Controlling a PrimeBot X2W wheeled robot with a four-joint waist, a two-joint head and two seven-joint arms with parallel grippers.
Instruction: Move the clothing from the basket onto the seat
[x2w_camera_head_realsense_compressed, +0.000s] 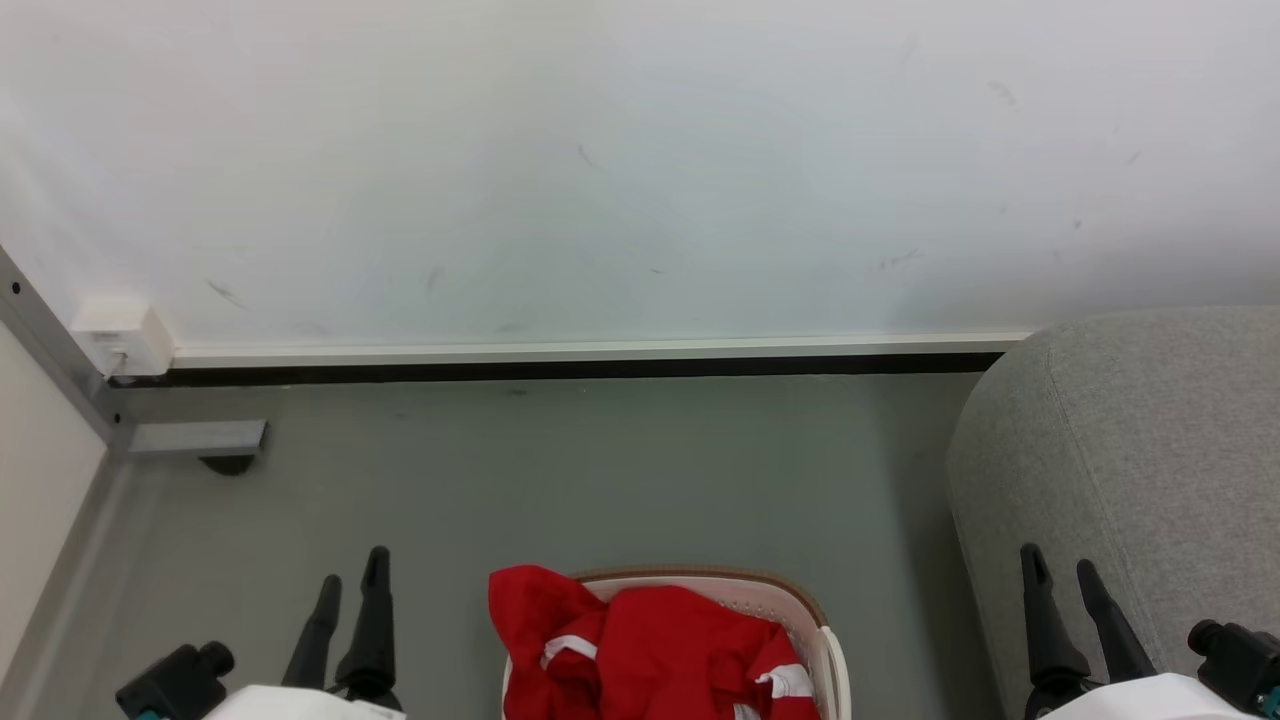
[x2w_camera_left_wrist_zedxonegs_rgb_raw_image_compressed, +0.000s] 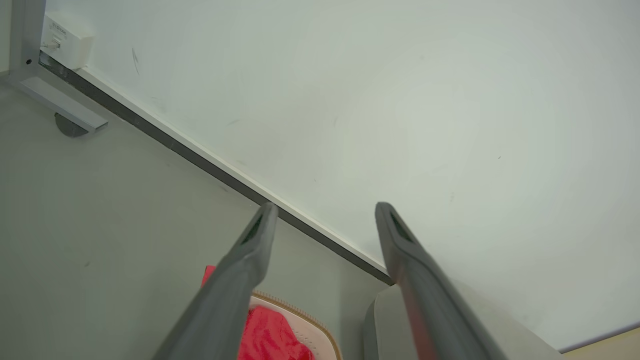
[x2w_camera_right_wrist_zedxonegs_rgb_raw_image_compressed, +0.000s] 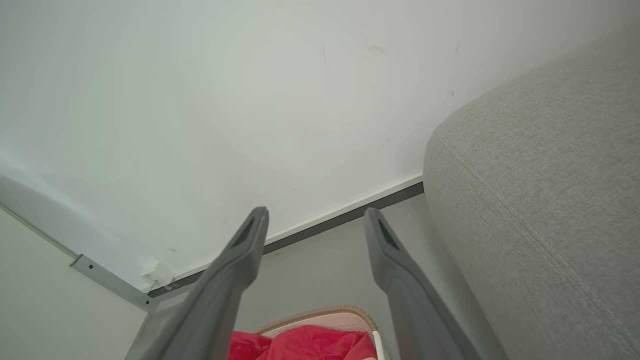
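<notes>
Between my two pincers, head view, sits the basket (x2w_camera_head_realsense_compressed: 835, 655) with the clothing (x2w_camera_head_realsense_compressed: 650, 640) heaped in it. My left pincer (x2w_camera_head_realsense_compressed: 354, 568) and right pincer (x2w_camera_head_realsense_compressed: 1058, 560) are both spread wide, holding nothing. The seat (x2w_camera_head_realsense_compressed: 1130, 450) lies beside my right pincer. Left wrist view: the clothing (x2w_camera_left_wrist_zedxonegs_rgb_raw_image_compressed: 270, 330) is low behind my left finger — untouched. Right wrist view: the clothing (x2w_camera_right_wrist_zedxonegs_rgb_raw_image_compressed: 310, 345) is low between my parted fingers — the seat (x2w_camera_right_wrist_zedxonegs_rgb_raw_image_compressed: 540, 200) to their right.

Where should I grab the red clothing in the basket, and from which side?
Probably the raised fold at the left end of the clothing: it humps above the basket rim and overhangs it. Come down from above with the open left gripper, nearest that side, clear of its wall.
</notes>
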